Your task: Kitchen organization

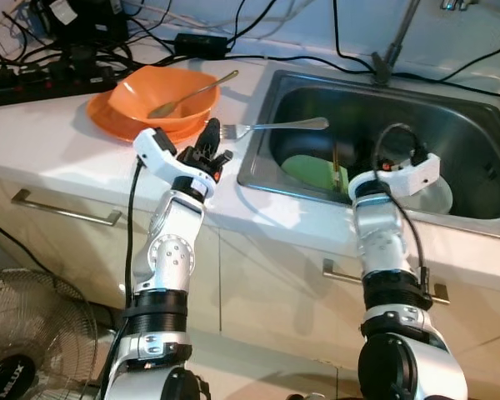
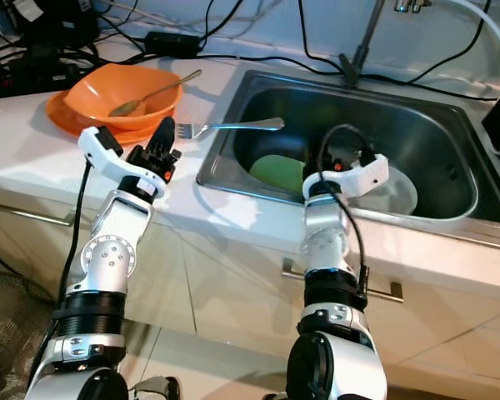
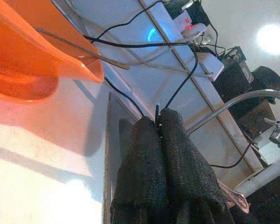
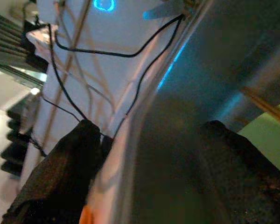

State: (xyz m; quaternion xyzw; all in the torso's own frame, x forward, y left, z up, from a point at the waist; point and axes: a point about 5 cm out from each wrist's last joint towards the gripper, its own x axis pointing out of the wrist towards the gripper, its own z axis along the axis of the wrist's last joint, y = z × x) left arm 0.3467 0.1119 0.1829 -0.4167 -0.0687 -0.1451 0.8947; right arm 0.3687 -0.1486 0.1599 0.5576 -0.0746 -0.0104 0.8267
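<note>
Left gripper point(image 1: 214, 133): raised over the white surface point(image 1: 58, 142), just beside the sink's near-left corner; jaws pressed together on the tine end of the fork point(image 1: 271, 127).
Fork: held roughly level, handle reaching out over the sink basin, tines at the gripper.
Right gripper point(image 4: 149, 177): held over the sink point(image 1: 475, 150) at its front rim; jaws set wide apart, nothing between them in the right wrist view.
Green plate point(image 1: 312, 171): lies on the sink floor, below and beside the right gripper; a pair of chopsticks point(image 1: 338, 167) rests across it.
Clear dish point(image 2: 396, 192): on the sink floor, on the far side of the right wrist from the green plate; contents cannot be told.
Orange bowl point(image 1: 162, 96): stands on an orange plate point(image 1: 108, 117) on the surface, near the left gripper and behind it.
Spoon point(image 1: 192, 92): leans in the orange bowl, handle projecting over the rim toward the sink.
Faucet point(image 3: 252, 100): rises behind the sink.
Obstructions: black cables point(image 1: 317, 58) run along the back of the surface and past the sink's rear edge; a power strip point(image 1: 33, 79) with plugs sits behind the bowl.
Below the surface: cabinet fronts with bar handles point(image 1: 67, 212); a floor fan point(image 1: 29, 342) stands beside the robot's left arm.
</note>
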